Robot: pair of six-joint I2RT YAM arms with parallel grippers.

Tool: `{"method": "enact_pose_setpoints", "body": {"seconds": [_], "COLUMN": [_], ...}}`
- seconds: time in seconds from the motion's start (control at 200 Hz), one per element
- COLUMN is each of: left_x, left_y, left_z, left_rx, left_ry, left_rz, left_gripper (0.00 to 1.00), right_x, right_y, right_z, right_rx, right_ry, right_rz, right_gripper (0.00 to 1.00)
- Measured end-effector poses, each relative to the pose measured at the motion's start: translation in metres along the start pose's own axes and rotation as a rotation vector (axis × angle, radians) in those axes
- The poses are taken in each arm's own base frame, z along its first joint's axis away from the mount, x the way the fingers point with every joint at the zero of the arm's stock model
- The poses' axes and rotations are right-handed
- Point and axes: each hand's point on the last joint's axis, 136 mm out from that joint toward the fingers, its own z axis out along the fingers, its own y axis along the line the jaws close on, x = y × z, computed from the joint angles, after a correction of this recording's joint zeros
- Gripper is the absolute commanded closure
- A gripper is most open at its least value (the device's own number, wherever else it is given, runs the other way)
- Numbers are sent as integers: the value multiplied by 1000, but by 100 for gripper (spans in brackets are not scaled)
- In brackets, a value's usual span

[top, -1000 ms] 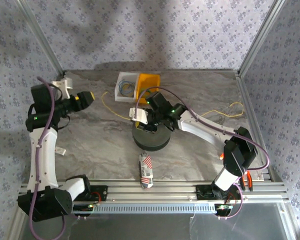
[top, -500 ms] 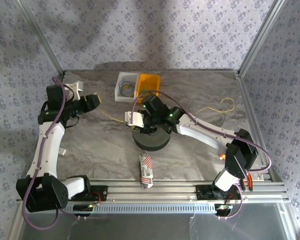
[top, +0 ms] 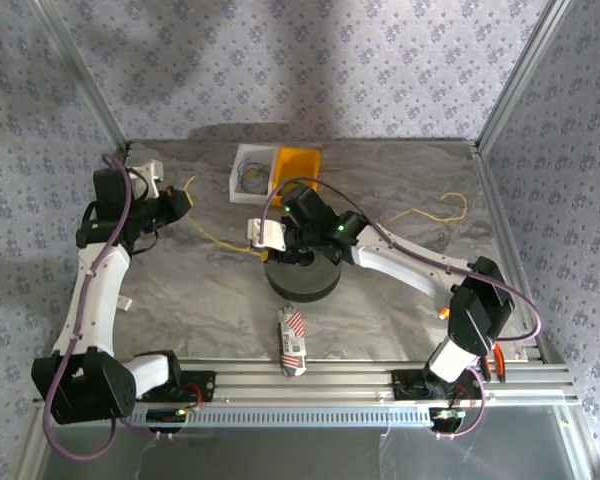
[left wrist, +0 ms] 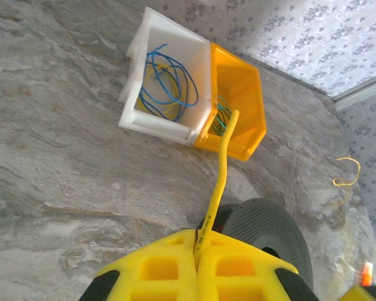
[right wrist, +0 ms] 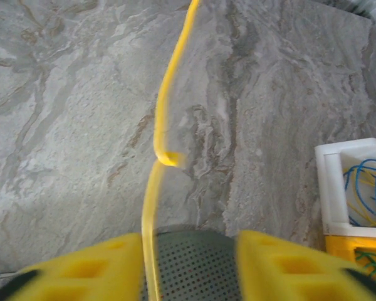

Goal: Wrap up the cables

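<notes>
Jaws of the left gripper (left wrist: 197,251) clench the yellow cable (left wrist: 219,163), those of the right gripper (right wrist: 189,241) stand released above the black spool (right wrist: 194,269), cable trailing ahead, so most wrapping looks left.

the cables (left wrist: 218,182) are one thin yellow wire, pinched at one end in the shut jaws of the left gripper (left wrist: 196,244) and running slack well above the grey tabletop (top: 180,290) toward its middle. a further yellow length lies on the right of the tabletop, ending in a small hooked curl.
</notes>
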Motion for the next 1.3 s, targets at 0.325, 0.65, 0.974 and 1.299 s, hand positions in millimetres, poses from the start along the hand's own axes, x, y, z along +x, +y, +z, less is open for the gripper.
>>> {"method": "enact_pose_setpoints", "body": {"seconds": [0.325,0.65,0.974,1.299], "left_x": [-23,-32,-34,-20], "left_y": [-16,-20,-29,-41], "left_z": [-46,-54,-55,-83], "left_rx": [-36,-45,-24,-19], "left_ry": [-182,-246,-261,-288], "left_rz": [0,-26,-26,112], "left_gripper": [100,100,96,9], "right_x": [-51,-120,-109,-73], "right_y": [-14,-3,0,-35], "right_z": [-21,23,68,56], "right_rx": [-11,-95,-123,-41], "right_ry": [-141,-244,-170,-120], "right_rz": [23,77,189,218], "right_gripper": [18,21,100,100]}}
